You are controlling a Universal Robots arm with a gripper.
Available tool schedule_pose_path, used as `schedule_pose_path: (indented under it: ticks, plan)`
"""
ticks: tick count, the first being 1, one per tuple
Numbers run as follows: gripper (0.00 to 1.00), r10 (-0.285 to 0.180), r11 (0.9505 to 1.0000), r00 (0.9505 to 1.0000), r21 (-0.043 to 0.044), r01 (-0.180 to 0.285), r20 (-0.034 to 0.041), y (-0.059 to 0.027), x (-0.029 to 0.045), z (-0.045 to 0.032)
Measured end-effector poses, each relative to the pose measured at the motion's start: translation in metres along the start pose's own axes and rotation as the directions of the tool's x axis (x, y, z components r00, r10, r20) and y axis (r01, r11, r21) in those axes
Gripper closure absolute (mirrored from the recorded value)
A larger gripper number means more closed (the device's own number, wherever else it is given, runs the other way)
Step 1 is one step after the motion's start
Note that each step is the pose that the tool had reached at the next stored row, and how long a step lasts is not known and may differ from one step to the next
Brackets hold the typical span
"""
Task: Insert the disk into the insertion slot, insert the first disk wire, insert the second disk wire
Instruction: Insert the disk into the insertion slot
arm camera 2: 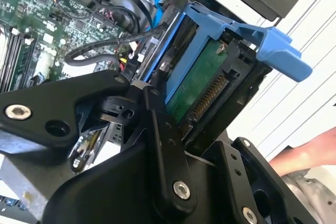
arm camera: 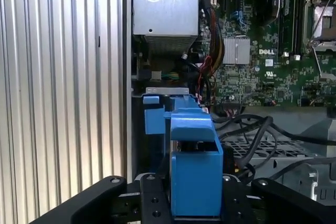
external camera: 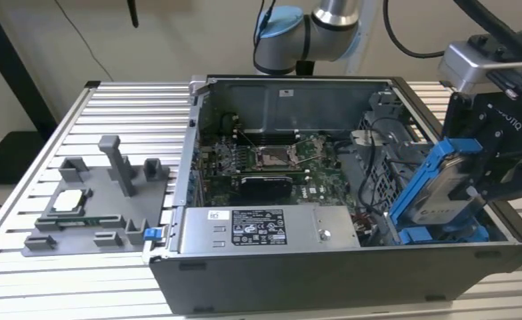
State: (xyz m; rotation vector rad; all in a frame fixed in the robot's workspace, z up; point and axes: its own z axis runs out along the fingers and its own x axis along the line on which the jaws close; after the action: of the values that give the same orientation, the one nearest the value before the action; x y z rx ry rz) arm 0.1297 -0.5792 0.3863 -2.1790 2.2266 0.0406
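My gripper is shut on the disk, a silver drive in a bright blue carrier frame, and holds it tilted on edge. It hangs over the grey drive cage at the exterior view's right, inside the open computer case. Just below it lies the insertion slot with its blue tabs. In the first wrist view the blue carrier sits between my black fingers, to the right of the slot's blue tab. The second wrist view shows the disk's green circuit board and connector. Loose black wires lie across the cage.
The grey power-supply box sits at the case's front and the motherboard behind it. A grey fixture with small parts stands on the slatted table at the exterior view's left. A person's hand is beside the case.
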Motion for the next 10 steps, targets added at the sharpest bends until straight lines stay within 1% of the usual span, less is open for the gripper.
schedule_pose_path:
  ticks: [5,8,9,10]
  plan:
    - [1.0,0.0,1.0,1.0,0.0,0.0,0.0,0.0,0.0003,0.0088]
    - [1.0,0.0,1.0,1.0,0.0,0.0,0.0,0.0,0.0002,0.0103]
    - [0.0,0.0,1.0,1.0,0.0,0.0,-0.0003,0.0,0.0001,0.0102]
    - [0.0,0.0,1.0,1.0,0.0,0.0,-0.0003,0.0,0.0001,0.0102]
